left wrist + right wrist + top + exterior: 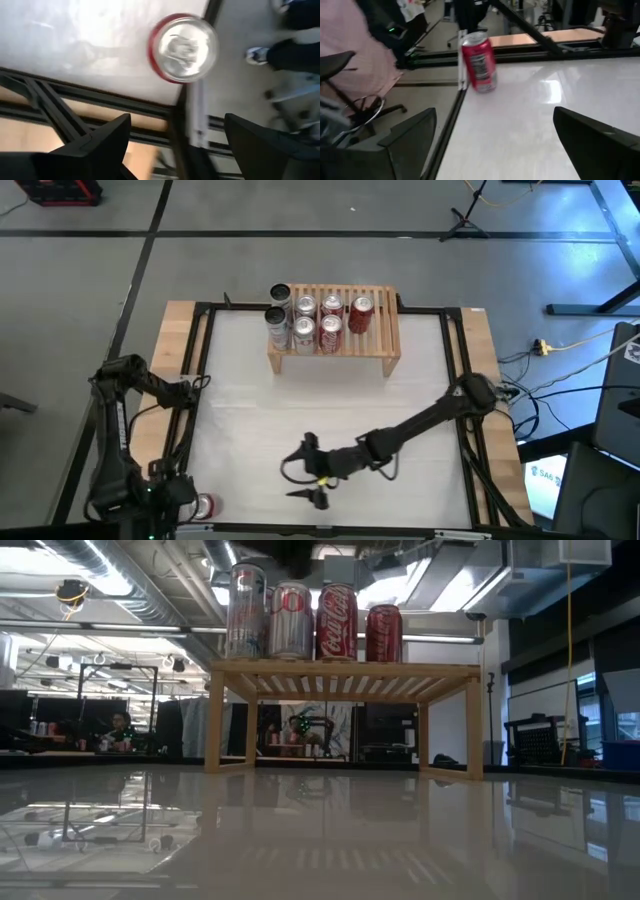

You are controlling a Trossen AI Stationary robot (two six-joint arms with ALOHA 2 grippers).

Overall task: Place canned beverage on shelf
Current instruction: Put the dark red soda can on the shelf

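A red canned beverage stands upright on its base at the table's near left corner. The left wrist view looks down on its silver top. In the right wrist view it stands ahead of the fingers. My left gripper points down above that corner, open, with the can beyond its fingertips and untouched. My right gripper is open near the table's near middle, pointing toward the can from the right. The pale wooden shelf stands at the far middle with several cans upright on its slats.
A black frame rail runs along the table's left side, and another runs along the right. The white tabletop between the shelf and my right gripper is bare. A person's shoe shows on the floor beyond the near left corner.
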